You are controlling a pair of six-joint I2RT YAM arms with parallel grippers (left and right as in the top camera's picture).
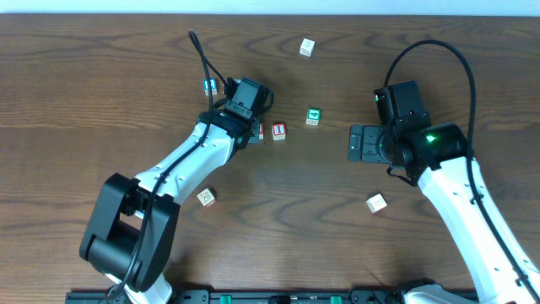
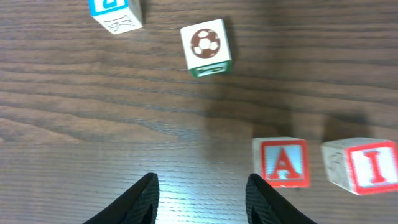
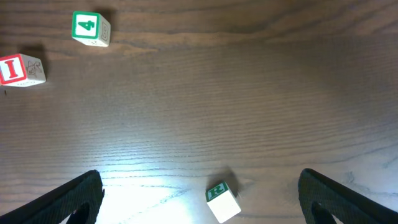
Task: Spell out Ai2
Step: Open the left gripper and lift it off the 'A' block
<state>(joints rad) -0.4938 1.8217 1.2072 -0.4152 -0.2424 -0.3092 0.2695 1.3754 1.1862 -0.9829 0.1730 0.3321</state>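
Table (image 1: 76,93): dark wood grain, smooth, faint sheen; A block (image 2: 281,163), I block (image 2: 367,167): pale wood, painted faces.

Dark wood-grain table (image 1: 101,76) (glare patches near cameras), pale strip along its far edge

Brightly and evenly lit from overhead, with only faint, soft shadows under the arms on the dark brown wood-grain table (image 1: 84,67). Washed with pale glare near the bottom edge in both wrist views. Slightly soft at the left gripper's black fingers (image 2: 134,202). Sharp on the red-lettered wooden A block (image 2: 281,163), dimly shadowed just above.
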